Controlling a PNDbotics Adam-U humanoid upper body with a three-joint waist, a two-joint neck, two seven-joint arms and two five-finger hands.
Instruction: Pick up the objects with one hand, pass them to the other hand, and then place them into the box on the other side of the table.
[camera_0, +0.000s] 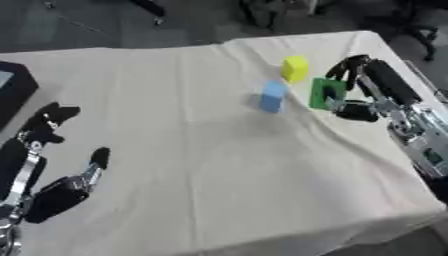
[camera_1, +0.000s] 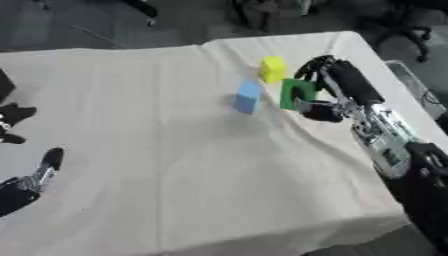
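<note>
Beige cloth (camera_0: 201, 165) covers the table, with dark floor visible beyond its far edge. Nearest, at the lower left, the left hand (camera_0: 52, 195) is raised above the cloth with fingers relaxed and nothing held. Farther, toward the right, a blue block (camera_0: 272, 96) is stood just beside a green block (camera_0: 325, 93), which is grasped between the thumb and curled fingers of the right hand (camera_1: 328, 95). Farthest, a yellow block (camera_0: 295, 68) is seen near the table's far edge. A dark box (camera_0: 13, 87) is partly seen at the left edge. The green block is already lifted off the table, to be passed to the left hand.
</note>
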